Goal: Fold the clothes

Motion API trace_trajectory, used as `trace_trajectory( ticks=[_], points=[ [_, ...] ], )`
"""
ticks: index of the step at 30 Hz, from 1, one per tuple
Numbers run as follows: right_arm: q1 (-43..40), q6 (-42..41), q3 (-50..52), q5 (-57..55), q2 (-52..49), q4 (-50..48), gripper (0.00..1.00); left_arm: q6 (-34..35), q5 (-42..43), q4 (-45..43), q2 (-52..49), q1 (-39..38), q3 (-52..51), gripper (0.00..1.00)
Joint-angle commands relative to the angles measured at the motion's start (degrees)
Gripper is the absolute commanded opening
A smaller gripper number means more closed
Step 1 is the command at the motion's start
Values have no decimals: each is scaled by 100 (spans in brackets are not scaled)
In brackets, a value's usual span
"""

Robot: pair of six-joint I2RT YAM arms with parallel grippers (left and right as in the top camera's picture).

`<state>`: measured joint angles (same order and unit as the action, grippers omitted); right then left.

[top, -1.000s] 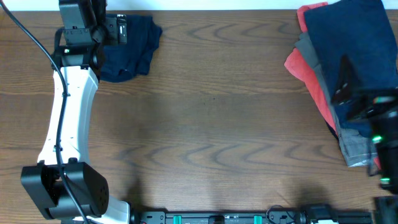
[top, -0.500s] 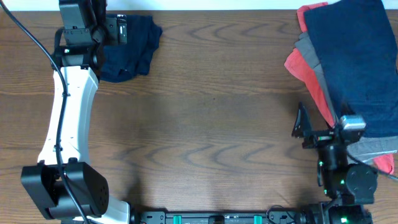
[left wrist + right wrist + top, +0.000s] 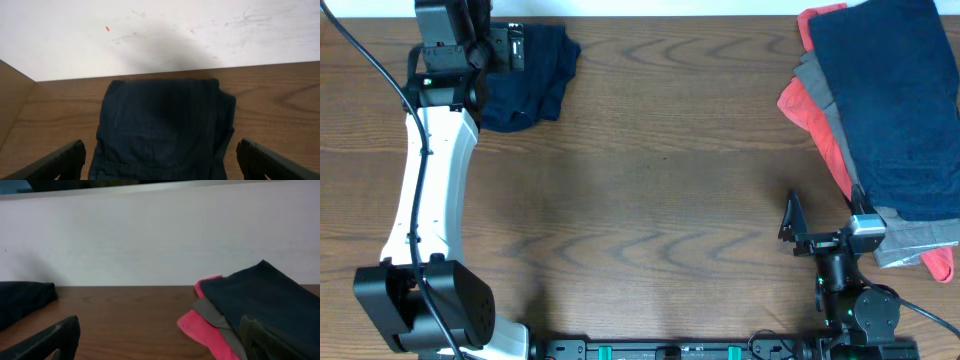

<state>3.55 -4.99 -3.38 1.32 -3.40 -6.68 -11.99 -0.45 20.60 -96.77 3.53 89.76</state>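
Folded dark navy shorts (image 3: 532, 78) lie at the far left of the table. My left gripper (image 3: 505, 47) hovers over their far-left part, open and empty. In the left wrist view the shorts (image 3: 160, 125) lie between and beyond the wide-spread fingers (image 3: 55, 162). A pile of clothes lies at the far right: a navy piece (image 3: 885, 100) on top of a grey one (image 3: 815, 80) and a coral-red one (image 3: 805, 110). My right gripper (image 3: 825, 235) is open and empty about midway between the front and back edges, just left of the near part of the pile. The right wrist view shows the pile (image 3: 250, 302) ahead on the right.
The wooden table (image 3: 660, 190) ends at a white wall (image 3: 160, 35) just beyond the shorts. The left arm's white link (image 3: 425, 190) runs along the left side. The folded shorts also show at the far left of the right wrist view (image 3: 20, 302).
My right arm has left the pile and drawn back toward the front edge and a little to the left. The left arm and both lots of clothes have not moved.
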Motion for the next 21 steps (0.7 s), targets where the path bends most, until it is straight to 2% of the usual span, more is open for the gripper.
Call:
trace_trajectory(
  ticks=[1, 8, 21],
  points=[
    [-59, -72, 63, 20, 94, -7, 99, 28, -66, 0, -35, -9, 37, 98],
    [-48, -72, 310, 20, 144, 4, 99, 28, -66, 0, -35, -9, 37, 98],
    [-48, 76, 306, -44, 308, 1104, 99, 28, -66, 0, -35, -9, 37, 98]
  ],
)
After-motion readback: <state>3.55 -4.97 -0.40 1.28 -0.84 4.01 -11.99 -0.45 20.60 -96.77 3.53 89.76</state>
